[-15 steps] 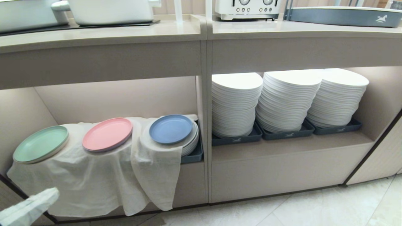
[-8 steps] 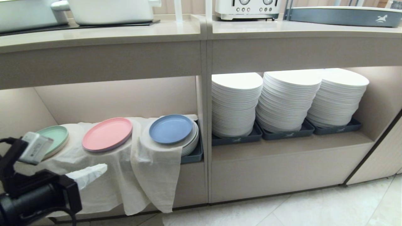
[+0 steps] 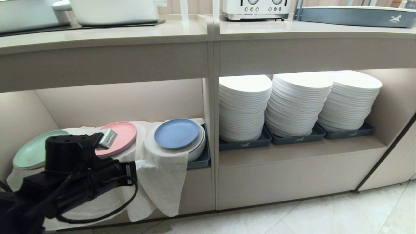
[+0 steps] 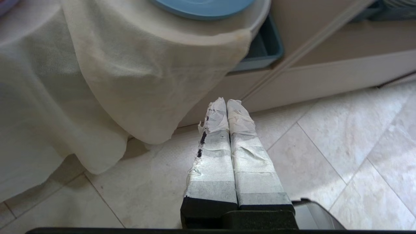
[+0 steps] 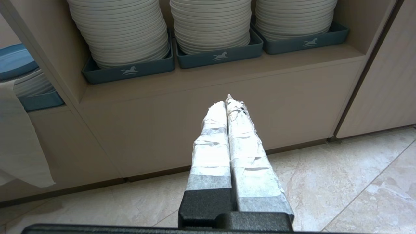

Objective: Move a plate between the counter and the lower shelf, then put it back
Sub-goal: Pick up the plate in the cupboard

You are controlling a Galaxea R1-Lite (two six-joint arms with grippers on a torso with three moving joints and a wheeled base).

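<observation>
The light-blue plate (image 3: 176, 133) lies on a low stack of white plates under a draped white cloth (image 3: 162, 175), at the right end of the lower shelf (image 3: 113, 100). The beige counter (image 3: 130, 34) runs above it. My left arm (image 3: 78, 175) stands in front of the shelf's left half, covering part of the cloth. In the left wrist view my left gripper (image 4: 227, 104) is shut and empty, pointing down at the floor below and short of the plate (image 4: 201, 6). My right gripper (image 5: 227, 104) is shut and empty, low in front of the right compartment; the plate's edge (image 5: 14, 61) shows beside it.
A pink plate (image 3: 117, 138) and a pale green plate (image 3: 32, 152) sit left of the blue one, partly behind my arm. A grey tray (image 3: 200, 161) holds the low stack. Three tall white plate stacks (image 3: 295, 104) fill the right compartment. A toaster (image 3: 256, 8) and pots stand on the counter.
My left arm has moved in from the lower left corner and swung right, now standing in front of the green and pink plates. Its fingers stayed shut. The plates have not moved.
</observation>
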